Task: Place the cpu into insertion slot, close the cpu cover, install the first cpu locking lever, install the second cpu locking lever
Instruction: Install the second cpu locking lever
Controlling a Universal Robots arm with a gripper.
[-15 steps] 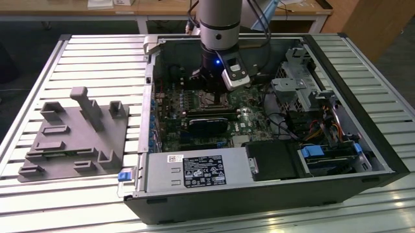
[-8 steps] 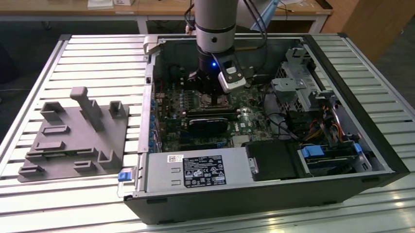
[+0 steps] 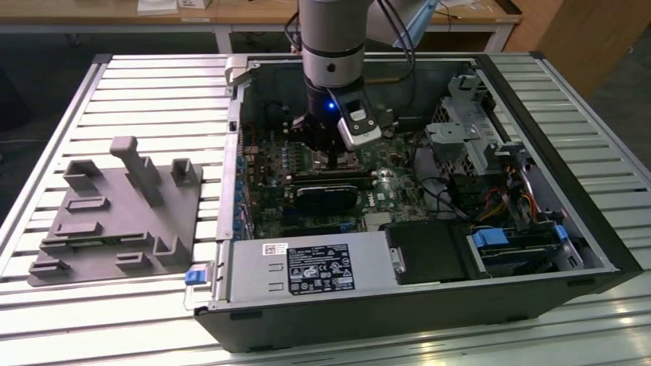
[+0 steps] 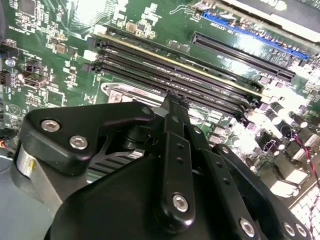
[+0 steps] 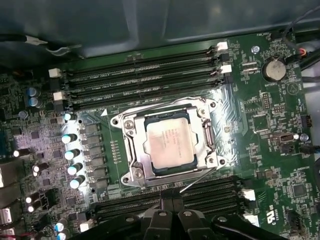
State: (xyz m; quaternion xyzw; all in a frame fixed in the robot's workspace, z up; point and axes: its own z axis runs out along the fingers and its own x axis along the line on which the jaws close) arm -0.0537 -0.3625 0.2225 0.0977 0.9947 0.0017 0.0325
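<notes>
In the first wrist view the cpu (image 5: 167, 142) lies flat in the insertion slot (image 5: 207, 135) on the green board. The silvery cpu cover (image 5: 134, 150) is down around it, framing its metal face. A thin wire locking lever (image 5: 200, 181) slants away from the socket's corner toward my fingertips. Another lever (image 5: 160, 103) lies along the socket's far edge by the memory slots. My gripper (image 5: 171, 200) is shut with nothing between its fingers, its tips just off the socket's near edge. The second wrist view has the shut fingers (image 4: 176, 115) over a silvery socket corner (image 4: 120, 94). In the exterior view the gripper (image 3: 331, 158) reaches down inside the computer case.
Long black memory slots (image 5: 145, 75) run on both sides of the socket. A row of capacitors (image 5: 70, 152) stands beside it. A black card (image 3: 331, 197), power supply (image 3: 305, 268) and drive cage (image 3: 473, 126) fill the case. A grey fixture (image 3: 117, 221) sits on the table at the exterior view's left.
</notes>
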